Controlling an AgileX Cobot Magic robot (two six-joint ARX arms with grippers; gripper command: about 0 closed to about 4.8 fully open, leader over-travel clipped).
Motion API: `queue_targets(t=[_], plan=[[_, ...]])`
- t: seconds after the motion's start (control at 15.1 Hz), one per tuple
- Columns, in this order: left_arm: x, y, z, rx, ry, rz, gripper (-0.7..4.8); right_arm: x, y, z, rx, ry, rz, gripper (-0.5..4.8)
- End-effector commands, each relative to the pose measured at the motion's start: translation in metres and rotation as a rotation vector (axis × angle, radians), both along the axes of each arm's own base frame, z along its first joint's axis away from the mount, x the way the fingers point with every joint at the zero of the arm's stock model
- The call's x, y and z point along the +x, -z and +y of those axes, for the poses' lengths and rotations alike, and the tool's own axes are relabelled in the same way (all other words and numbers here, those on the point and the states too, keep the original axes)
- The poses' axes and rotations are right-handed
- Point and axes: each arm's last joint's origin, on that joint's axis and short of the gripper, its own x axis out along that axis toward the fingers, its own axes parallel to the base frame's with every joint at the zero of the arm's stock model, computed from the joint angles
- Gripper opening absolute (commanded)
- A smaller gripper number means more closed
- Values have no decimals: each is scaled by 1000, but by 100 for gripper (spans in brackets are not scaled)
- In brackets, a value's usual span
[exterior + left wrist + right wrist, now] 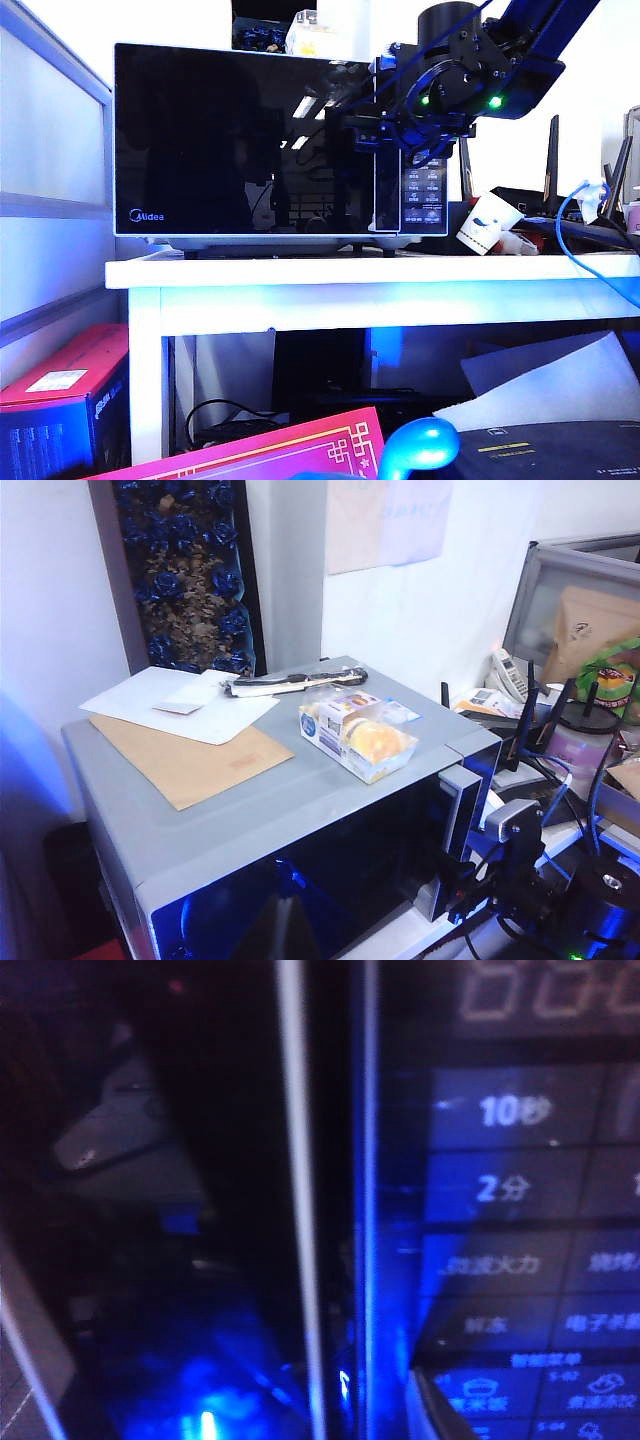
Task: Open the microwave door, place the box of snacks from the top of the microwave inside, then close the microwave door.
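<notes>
My right gripper [385, 130] is at the microwave door [240, 140], right by its handle strip [325, 1200], jaws apart with nothing held. My left gripper is out of sight. The box of snacks [357, 735] sits above, on the microwave [250, 800].

box of snacks [356, 736] on microwave [270, 140], right gripper [352, 130] before its door [240, 140]

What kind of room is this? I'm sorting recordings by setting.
Probably a lab or office corner, not a home kitchen: the glossy black microwave sits on a plain white table, black router antennas stand beside it, and red cardboard boxes clutter the floor below.
</notes>
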Motion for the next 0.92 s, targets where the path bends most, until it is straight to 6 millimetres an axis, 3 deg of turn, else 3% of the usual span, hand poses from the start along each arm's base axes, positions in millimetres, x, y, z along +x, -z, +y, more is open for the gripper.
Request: queue_targets(t=[0.07,0.33,0.53,0.66,0.73,0.79,0.92], plan=[[-2,-2,0,1,-1,-17,-6,-6,-18,0,-35,-25,0,333],[-2,-2,0,2,0,-16,-6,-13,-29,-3,-56,-27,31,331],[-1,-1,0,2,0,-9,-6,-14,-27,-2,-65,-9,52,272],[-2,-1,0,2,-1,-10,-6,-14,-27,-2,-65,-10,52,265],[-2,-1,0,2,-1,-10,-6,-14,-27,-2,-65,-10,53,208],[-1,-1,0,2,-1,-9,-6,-14,-27,-2,-66,-10,54,115],[-1,-1,0,3,-1,-5,-6,-14,-27,-2,-68,-13,60,94]])
